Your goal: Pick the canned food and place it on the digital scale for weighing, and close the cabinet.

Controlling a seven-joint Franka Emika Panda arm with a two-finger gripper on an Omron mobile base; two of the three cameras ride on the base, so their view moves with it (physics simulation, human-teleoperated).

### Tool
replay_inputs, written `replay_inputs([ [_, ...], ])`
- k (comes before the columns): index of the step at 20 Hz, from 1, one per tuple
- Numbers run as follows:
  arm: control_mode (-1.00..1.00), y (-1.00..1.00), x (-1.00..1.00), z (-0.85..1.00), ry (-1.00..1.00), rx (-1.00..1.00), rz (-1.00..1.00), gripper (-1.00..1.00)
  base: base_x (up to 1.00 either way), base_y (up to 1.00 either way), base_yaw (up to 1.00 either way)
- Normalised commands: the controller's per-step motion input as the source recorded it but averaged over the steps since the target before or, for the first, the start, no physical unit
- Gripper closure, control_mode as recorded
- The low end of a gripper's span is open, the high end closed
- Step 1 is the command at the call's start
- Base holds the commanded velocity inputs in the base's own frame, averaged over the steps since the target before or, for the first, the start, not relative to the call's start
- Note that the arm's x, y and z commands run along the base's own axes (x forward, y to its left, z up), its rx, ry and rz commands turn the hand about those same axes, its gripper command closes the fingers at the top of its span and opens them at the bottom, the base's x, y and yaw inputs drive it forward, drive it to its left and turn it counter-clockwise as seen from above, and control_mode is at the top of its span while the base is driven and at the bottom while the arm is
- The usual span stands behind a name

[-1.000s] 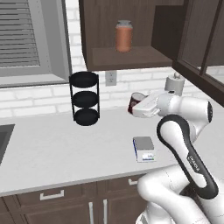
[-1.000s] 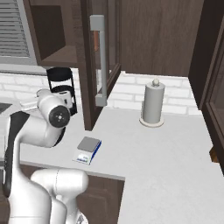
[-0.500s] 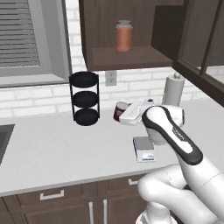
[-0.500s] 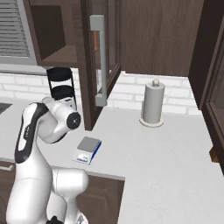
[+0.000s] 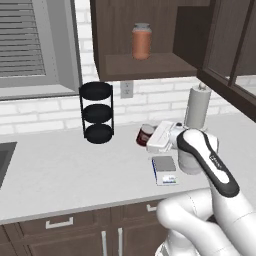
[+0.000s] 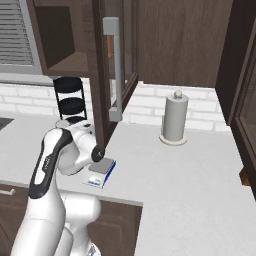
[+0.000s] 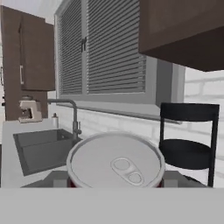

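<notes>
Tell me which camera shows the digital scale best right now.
The left base view: the digital scale lies fully exposed on the counter, platform and front strip both visible, with the canned food behind it. In the right base view the arm covers part of the scale.

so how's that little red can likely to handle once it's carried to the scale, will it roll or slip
The canned food looks rigid metal, so probably won't deform. It is round and seems held upright at the gripper, but may roll unless set upright. The digital scale is small; centre it.
</notes>
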Motion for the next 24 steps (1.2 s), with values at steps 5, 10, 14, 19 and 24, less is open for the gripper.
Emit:
replay_inputs([
  [5, -1.0, -0.46, 0.0, -0.01, 0.05, 0.0, 0.0, 1.0, 0.0, 0.0, 0.0],
  [10, -1.0, -0.51, 0.0, -0.06, 0.19, 0.0, 0.0, 1.0, 0.0, 0.0, 0.0],
  [14, -1.0, -0.45, 0.0, -0.38, 0.04, 0.0, 0.02, 1.0, 0.0, 0.0, 0.0],
  [19, -1.0, -0.18, 0.0, -0.53, 0.0, -0.02, 0.08, 1.0, 0.0, 0.0, 0.0],
  [24, -1.0, -0.34, 0.0, -0.22, 0.03, 0.0, 0.05, 1.0, 0.0, 0.0, 0.0],
])
